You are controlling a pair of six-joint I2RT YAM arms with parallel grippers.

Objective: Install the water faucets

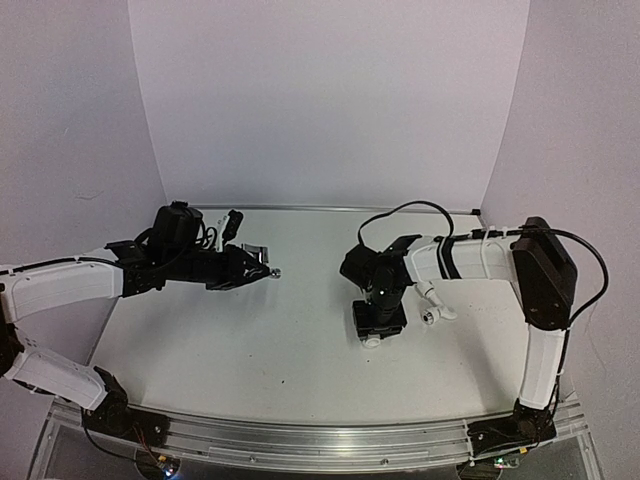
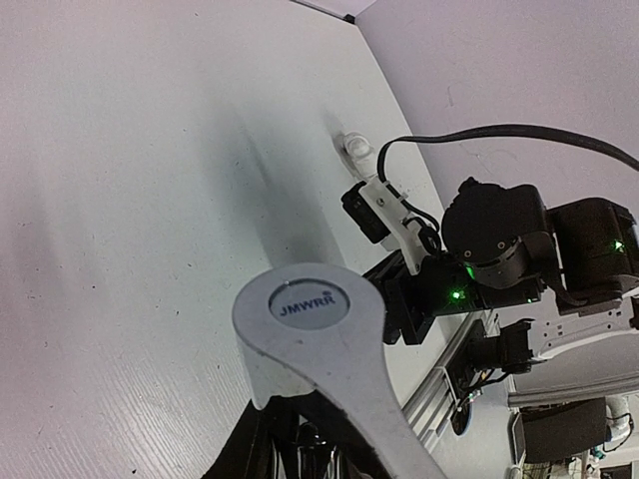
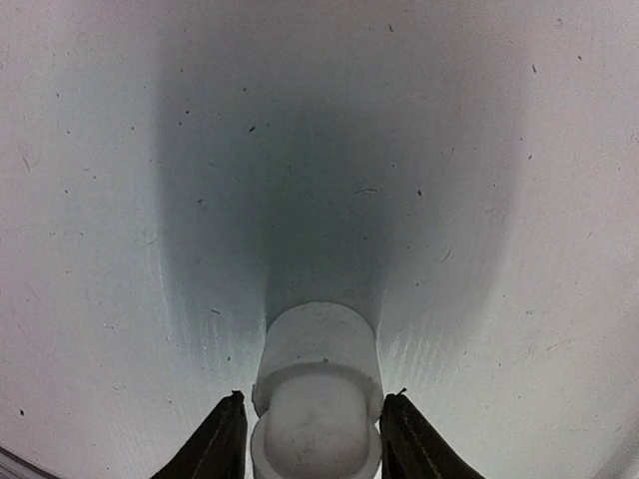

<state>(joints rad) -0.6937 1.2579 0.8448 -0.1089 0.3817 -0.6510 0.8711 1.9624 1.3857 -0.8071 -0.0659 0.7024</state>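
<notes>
**Arm poses over the table**

The left arm (image 1: 60,285) reaches over the left half of the table (image 1: 250,340), its left gripper (image 1: 260,267) clamped on a silver handle (image 2: 310,329). The right arm (image 1: 480,258) folds toward the table's middle. The right gripper (image 1: 378,328) points down, fingers (image 3: 215,439) closed on a white fitting (image 3: 318,399).

1. Robotics lab test cell.
2. White table (image 1: 300,345) boxed in on three sides by plain pale backdrop panels (image 1: 330,100), like a camera booth.
3. Left arm (image 1: 60,285) and right arm (image 1: 470,258) are bolted to a bare aluminium rail (image 1: 320,437) at the near edge.
4. Exposed black cable (image 1: 405,208) loops along the right arm, and green status LEDs (image 2: 469,271) are lit on its joints.
5. More hardware sits past the table edge in the left wrist view, too small to identify.
</notes>
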